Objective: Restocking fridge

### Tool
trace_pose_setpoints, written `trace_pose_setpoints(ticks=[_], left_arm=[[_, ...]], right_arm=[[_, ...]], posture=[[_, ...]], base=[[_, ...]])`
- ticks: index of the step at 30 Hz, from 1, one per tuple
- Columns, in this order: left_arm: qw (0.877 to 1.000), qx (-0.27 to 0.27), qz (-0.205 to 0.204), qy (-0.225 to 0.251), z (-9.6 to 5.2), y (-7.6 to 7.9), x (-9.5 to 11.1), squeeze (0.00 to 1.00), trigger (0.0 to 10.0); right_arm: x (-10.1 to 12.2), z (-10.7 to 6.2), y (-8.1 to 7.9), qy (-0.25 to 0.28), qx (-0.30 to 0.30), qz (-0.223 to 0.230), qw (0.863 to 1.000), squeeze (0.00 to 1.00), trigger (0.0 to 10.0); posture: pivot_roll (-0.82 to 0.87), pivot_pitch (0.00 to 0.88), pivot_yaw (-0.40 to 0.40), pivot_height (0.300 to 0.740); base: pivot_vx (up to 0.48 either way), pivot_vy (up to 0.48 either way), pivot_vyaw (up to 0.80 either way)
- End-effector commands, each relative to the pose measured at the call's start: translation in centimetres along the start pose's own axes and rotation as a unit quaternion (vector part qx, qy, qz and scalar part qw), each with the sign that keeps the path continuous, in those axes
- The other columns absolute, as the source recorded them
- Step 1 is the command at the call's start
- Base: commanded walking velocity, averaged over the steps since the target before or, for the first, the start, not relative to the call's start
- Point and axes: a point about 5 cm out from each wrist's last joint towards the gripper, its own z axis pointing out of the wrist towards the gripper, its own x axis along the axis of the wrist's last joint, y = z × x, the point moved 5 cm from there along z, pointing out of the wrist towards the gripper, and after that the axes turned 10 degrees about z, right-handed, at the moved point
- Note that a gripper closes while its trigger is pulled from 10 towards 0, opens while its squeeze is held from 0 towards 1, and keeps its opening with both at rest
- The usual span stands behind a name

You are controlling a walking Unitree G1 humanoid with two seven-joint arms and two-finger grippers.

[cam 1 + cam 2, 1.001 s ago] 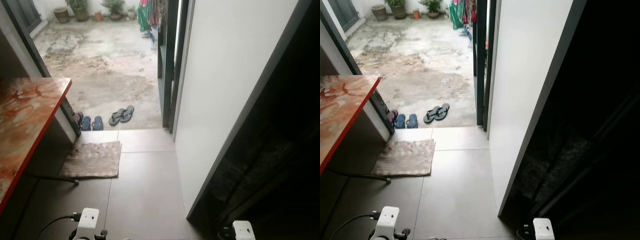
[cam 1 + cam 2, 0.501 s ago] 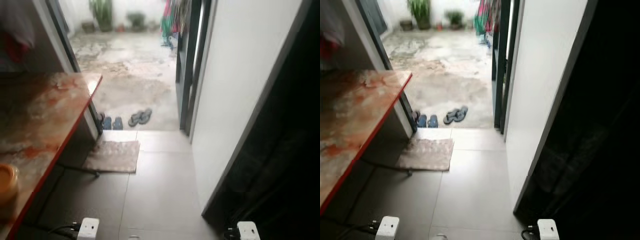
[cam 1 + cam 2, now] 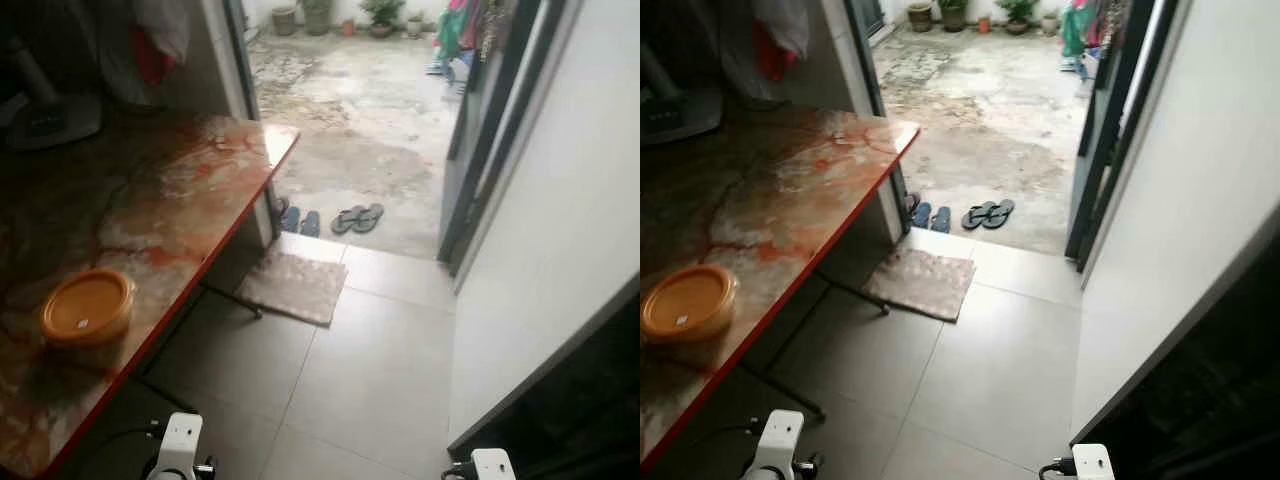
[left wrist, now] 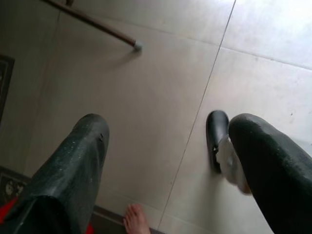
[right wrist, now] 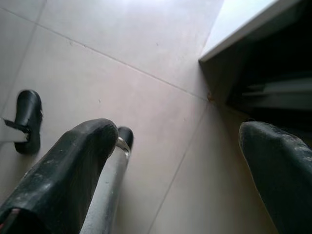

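Left eye view: the camera is swinging toward the robot's left. A second ago the white fridge door and its dark interior were taking up most of the right half of the frame; now the red-edged marble-patterned counter is taking up the left half, and a round orange lidded plastic container is coming into sight on it, near the front edge. A brown doormat is lying on the grey floor tiles, with pairs of sandals just beyond at the doorway. Judged from this, the robot is turning away from the open fridge to find stock, and the container is the likely item.

Right eye view: the same scene is showing, with the dark fridge opening at the right edge, well apart from the container.

Left wrist view: the left gripper is hanging idle over the tiles, fingers spread wide and holding nothing. A person's bare toes are showing at the frame's edge.

Right wrist view: the right gripper is likewise hanging with fingers wide apart and empty, beside the fridge's lower corner. No pick is started yet.
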Motion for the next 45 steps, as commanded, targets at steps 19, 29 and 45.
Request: trace_pose_setpoints(ticks=[19, 29, 45], left_arm=[[1.000, -0.007, 0.000, -0.008, -0.1, 0.4, -0.6, 0.00, 10.0], [1.000, -0.002, 0.000, -0.008, -0.1, 0.4, -0.6, 0.00, 10.0], [0.994, 0.089, -0.037, 0.060, -0.6, -1.5, 0.9, 0.00, 10.0]], right_arm=[[-0.6, -0.1, 0.4, -0.012, 0.000, -0.016, 1.000, 0.00, 10.0], [-0.6, -0.1, 0.4, -0.013, 0.003, -0.023, 1.000, 0.00, 10.0], [-0.6, -0.1, 0.3, -0.008, 0.003, -0.008, 1.000, 0.00, 10.0]], posture=[[0.03, 0.065, 0.010, 0.740], [0.03, 0.068, 0.011, 0.740], [0.03, 0.051, 0.016, 0.740]], base=[[0.000, 0.000, 0.80], [0.000, 0.000, 0.80], [0.000, 0.000, 0.30]])
